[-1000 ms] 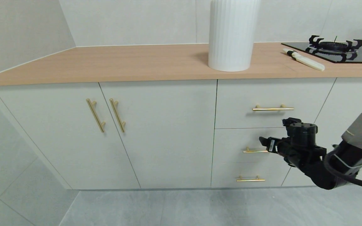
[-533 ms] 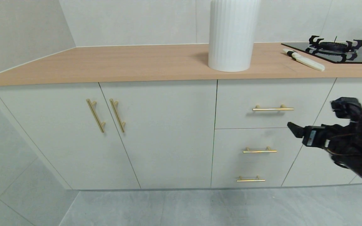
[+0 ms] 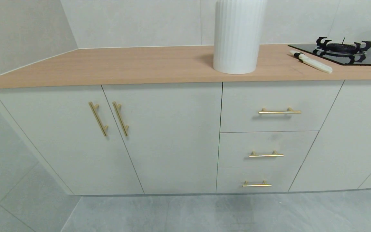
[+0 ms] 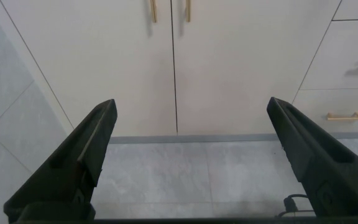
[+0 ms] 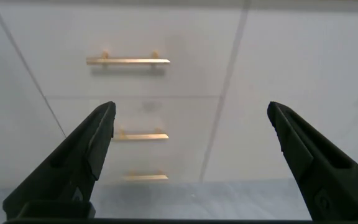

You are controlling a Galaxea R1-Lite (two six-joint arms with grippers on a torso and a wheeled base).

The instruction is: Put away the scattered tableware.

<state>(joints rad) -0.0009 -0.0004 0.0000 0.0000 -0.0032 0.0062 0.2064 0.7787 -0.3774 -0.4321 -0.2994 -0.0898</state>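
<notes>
Wood countertop (image 3: 124,66) runs above pale cabinets. Left gripper (image 4: 191,107) hangs low before the 2 cabinet doors (image 4: 229,56), its fingers spread wide and holding nothing. Right gripper (image 5: 191,109) faces the 3 drawers (image 5: 166,112), its fingers equally wide and empty. Past the white ribbed canister (image 3: 237,35), the knife (image 3: 311,61) lies flat on the counter beside the hob (image 3: 349,53), higher than both sets of fingers and well apart from them. Likely best: pull the top handle (image 5: 127,61) squarely, then grip the knife by its dark end.
</notes>
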